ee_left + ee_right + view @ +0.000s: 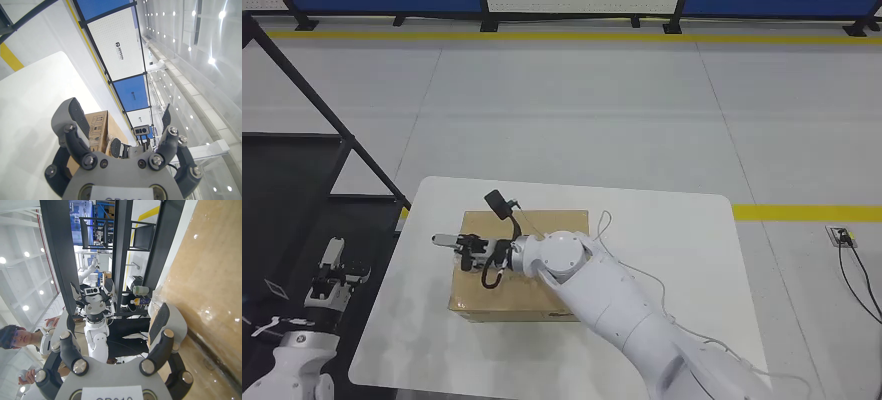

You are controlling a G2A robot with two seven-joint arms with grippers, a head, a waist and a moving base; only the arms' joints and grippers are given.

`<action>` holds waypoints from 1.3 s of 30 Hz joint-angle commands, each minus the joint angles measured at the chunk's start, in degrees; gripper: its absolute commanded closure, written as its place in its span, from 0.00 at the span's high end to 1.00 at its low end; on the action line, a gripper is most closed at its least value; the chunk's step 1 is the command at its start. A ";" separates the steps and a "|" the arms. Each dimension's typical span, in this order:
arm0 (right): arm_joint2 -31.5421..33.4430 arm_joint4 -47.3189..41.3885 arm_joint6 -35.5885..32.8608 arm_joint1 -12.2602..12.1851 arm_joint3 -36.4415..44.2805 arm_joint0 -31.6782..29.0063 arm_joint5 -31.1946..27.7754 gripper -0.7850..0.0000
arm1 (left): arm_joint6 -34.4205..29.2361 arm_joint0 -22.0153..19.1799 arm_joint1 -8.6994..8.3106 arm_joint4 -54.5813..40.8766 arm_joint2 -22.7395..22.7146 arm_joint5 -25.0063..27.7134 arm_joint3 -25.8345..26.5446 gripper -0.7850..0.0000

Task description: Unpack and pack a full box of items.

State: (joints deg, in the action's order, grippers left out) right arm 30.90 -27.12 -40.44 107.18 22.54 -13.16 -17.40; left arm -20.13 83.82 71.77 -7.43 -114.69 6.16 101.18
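Cardboard box (pixel 474 298); right end effector (pixel 116 313) at edge.

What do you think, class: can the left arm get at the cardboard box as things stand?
Probably yes. The left gripper sits beside the table, jaws open, with bare table between it and the cardboard box. The right gripper over that end could crowd it.

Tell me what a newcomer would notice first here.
A cardboard box sits on the white table, the right arm stretched across it and the right end effector open at its edge. Beside the table, the left end effector hangs open.
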 commanded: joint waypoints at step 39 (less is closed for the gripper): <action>13.08 15.16 -1.67 -11.12 15.15 -8.37 3.36 1.00 | -5.38 -5.12 -2.06 2.95 4.80 -0.77 -0.94 1.00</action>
State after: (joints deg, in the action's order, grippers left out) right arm 43.21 -12.80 -42.33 96.74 35.68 -20.67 -15.26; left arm -25.54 78.74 69.75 -4.55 -109.99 5.41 100.19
